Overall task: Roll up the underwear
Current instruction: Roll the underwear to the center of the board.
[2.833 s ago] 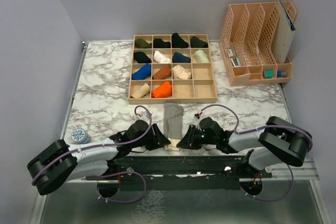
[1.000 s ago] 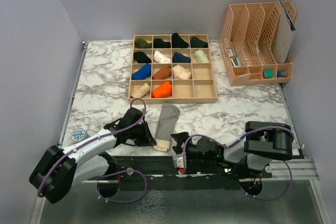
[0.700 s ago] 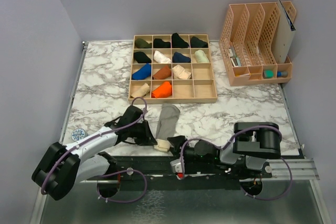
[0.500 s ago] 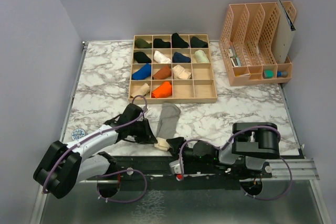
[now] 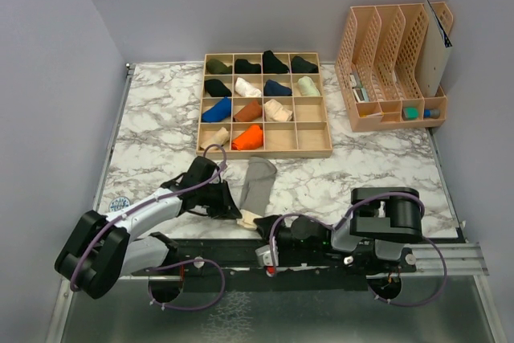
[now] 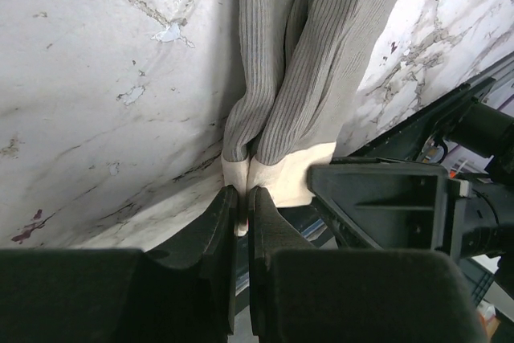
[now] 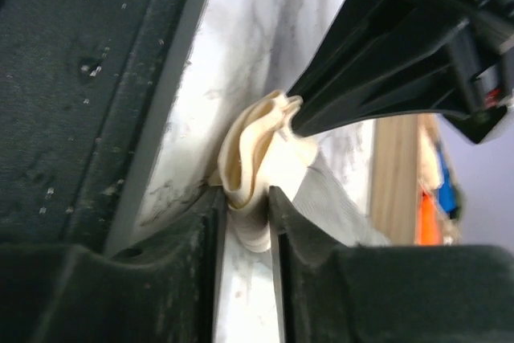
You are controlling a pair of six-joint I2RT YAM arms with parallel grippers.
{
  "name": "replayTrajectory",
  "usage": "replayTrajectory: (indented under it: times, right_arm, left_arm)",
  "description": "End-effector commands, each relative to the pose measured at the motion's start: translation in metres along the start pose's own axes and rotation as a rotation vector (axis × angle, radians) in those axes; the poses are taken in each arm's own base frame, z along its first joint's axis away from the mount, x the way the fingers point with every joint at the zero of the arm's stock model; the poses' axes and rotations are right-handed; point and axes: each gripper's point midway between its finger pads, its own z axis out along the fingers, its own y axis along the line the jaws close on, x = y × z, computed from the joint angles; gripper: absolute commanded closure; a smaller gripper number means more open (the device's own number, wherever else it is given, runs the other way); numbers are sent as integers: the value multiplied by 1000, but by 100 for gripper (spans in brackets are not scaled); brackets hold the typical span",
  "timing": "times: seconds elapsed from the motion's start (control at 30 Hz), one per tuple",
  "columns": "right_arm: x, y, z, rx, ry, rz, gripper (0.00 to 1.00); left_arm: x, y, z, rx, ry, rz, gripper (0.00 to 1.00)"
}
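**Item: grey underwear (image 5: 259, 181), ribbed, with cream band (image 5: 250, 218).** It lies on the marble table (image 5: 161, 142) just on the near side of the wooden compartment tray (image 5: 265, 153), unrolled. The grey end points at the tray and the band end is farthest from it, at the table's near edge. It now lies slanted. A moment ago I had it square to the tray.

**Left gripper (image 6: 241, 198).** Its fingers are pressed together on the left corner of the band, the same pinch as a second ago.

**Right gripper (image 7: 245, 214).** This is what has changed. The arm has swung down from beside the garment and now lies along the table edge farthest from the tray. Its jaws were wide a second ago and have narrowed around the band's bunched fold. In the right wrist view the cloth fills the gap between them, so I read this as a grip just taken.

**Task standing.** Both grippers are on the band, so I judge the roll toward the tray ready to begin. No turn has been made yet.

**Tray contents.** Rolled garments (image 5: 247, 138) fill most compartments.
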Motion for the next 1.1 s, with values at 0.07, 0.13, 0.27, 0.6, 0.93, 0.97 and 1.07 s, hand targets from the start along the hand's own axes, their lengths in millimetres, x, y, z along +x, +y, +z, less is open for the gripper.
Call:
replayTrajectory:
  times: [0.07,0.13,0.27,0.6,0.93,0.97,1.07]
  right_arm:
    - [10,33,0,-135,42,19,77]
    - [11,32,-1,-134,51,27,80]
    - [7,27,0,-122,48,60,91]
    - [-30,19,-7,-149,-58,498,100]
    - [-38,13,-19,-55,-149,959,99]
    - [-35,10,-19,-37,-151,1006,100]
    - [-34,3,-21,-4,-174,1134,99]
  left_arm:
    - [-5,-5,-1,13,-3,16,100]
    - [-7,-3,-1,-1,-11,15,100]
    - [-8,-1,-1,-10,-22,14,100]
    - [-20,9,-9,-55,-157,-14,46]
    - [-26,0,-23,21,-282,-3,28]
    - [-27,-1,-24,32,-293,-4,28]
    - [-26,-5,-25,67,-303,-4,27]
